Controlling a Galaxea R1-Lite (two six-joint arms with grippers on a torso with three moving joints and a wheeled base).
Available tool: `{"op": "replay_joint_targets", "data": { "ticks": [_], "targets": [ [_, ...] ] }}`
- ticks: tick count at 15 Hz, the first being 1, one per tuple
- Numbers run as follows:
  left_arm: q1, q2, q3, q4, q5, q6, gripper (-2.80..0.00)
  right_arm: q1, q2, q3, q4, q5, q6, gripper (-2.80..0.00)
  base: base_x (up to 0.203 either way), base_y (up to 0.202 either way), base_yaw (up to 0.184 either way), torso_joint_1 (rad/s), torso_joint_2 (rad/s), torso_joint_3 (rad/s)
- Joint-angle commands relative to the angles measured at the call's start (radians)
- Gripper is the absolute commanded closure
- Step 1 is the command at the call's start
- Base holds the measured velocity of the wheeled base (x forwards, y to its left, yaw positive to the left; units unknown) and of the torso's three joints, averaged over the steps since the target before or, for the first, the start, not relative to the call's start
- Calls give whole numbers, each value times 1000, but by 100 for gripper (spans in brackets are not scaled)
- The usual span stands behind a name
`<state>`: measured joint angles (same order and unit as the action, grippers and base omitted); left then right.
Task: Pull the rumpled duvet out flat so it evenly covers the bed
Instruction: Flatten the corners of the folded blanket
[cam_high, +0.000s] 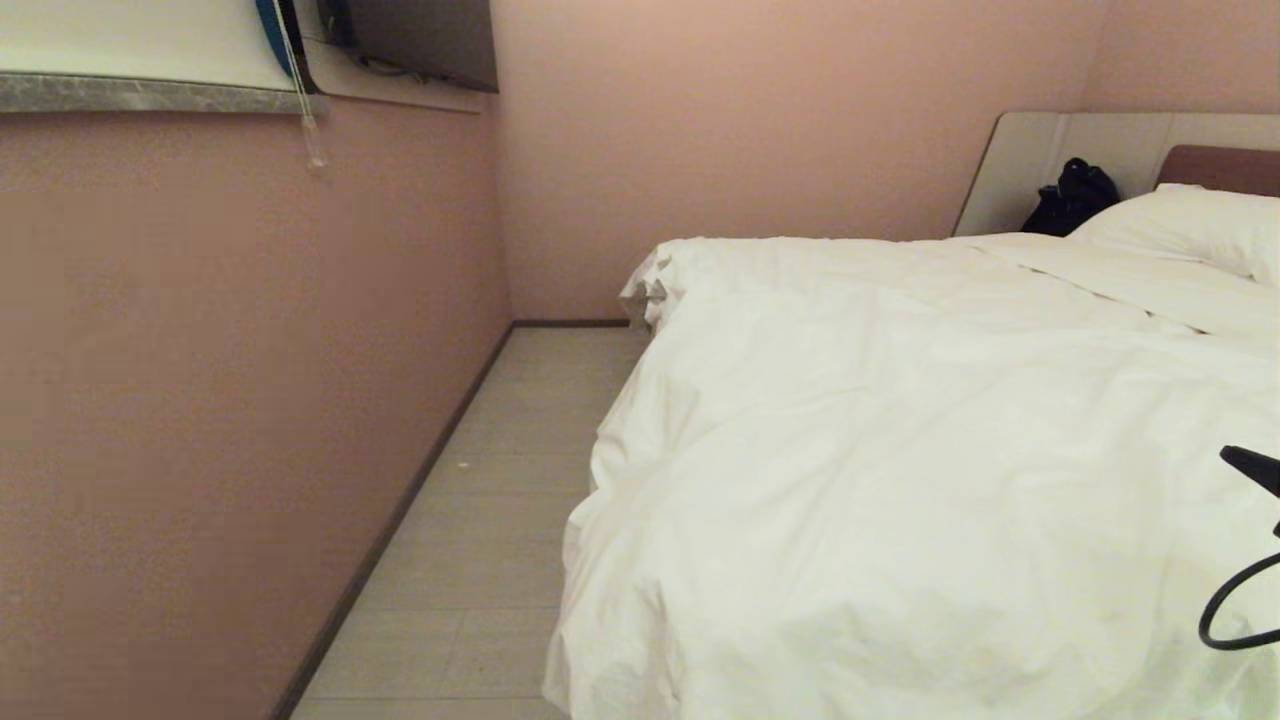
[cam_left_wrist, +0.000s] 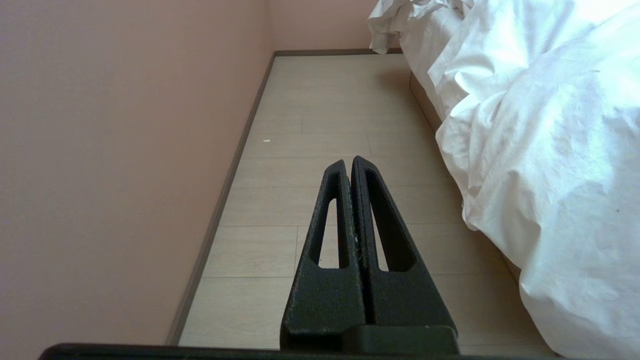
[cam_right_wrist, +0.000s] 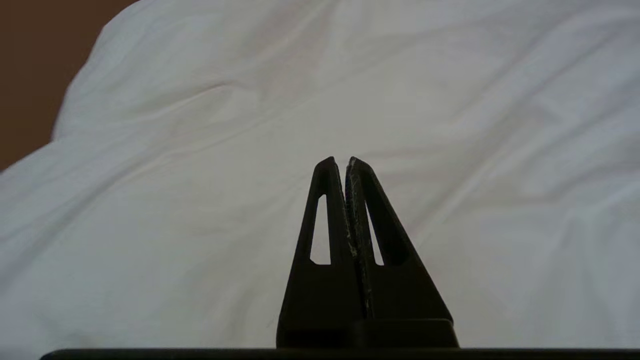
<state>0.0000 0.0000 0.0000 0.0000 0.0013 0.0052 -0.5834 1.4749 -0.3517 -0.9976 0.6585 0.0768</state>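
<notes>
The white, puffy duvet (cam_high: 900, 450) lies wrinkled over the bed and hangs down the side towards the floor (cam_left_wrist: 550, 150). Its far corner (cam_high: 650, 285) is bunched up. The bed's brown headboard (cam_high: 1220, 165) shows at the far right, and a strip of its beige base (cam_left_wrist: 425, 102) shows under the hanging cloth. My right gripper (cam_right_wrist: 341, 161) is shut and empty, hovering over the duvet (cam_right_wrist: 225, 150). A black tip of that arm (cam_high: 1255, 468) pokes in at the right edge of the head view. My left gripper (cam_left_wrist: 348, 162) is shut and empty, high over the floor beside the bed.
A narrow strip of pale wood floor (cam_high: 490, 520) runs between the bed and the pink wall (cam_high: 200, 400). A white pillow (cam_high: 1190, 225) lies at the head of the bed, with a black bag (cam_high: 1075, 195) beside it. A stone window sill (cam_high: 150, 92) juts out above.
</notes>
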Motion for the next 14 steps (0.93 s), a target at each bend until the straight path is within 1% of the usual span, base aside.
{"op": "replay_joint_targets", "data": {
  "ticks": [1,3,5,7,9,10,11,12,14],
  "targets": [
    [0,0,0,0,0,1,0,5,-62,-21,410,5,23,0,0,0,0,0,0,0],
    [0,0,0,0,0,1,0,11,-64,-43,448,5,23,0,0,0,0,0,0,0],
    [0,0,0,-1,0,1,0,33,-57,-135,560,-9,25,0,0,0,0,0,0,0],
    [0,0,0,-2,0,2,0,114,-44,-203,656,-88,26,0,0,0,0,0,0,0],
    [0,0,0,-2,0,2,0,234,-3,-239,688,-209,33,0,0,0,0,0,0,0],
    [0,0,0,-3,0,1,0,282,18,-247,693,-252,43,0,0,0,0,0,0,0],
    [0,0,0,-3,0,-1,0,335,41,-250,694,-276,66,0,0,0,0,0,0,0],
    [0,0,0,-3,2,-5,0,366,67,-251,695,-288,94,0,0,0,0,0,0,0],
    [0,0,0,-3,2,-7,0,376,103,-236,695,-290,113,0,0,0,0,0,0,0]
  ]
}}
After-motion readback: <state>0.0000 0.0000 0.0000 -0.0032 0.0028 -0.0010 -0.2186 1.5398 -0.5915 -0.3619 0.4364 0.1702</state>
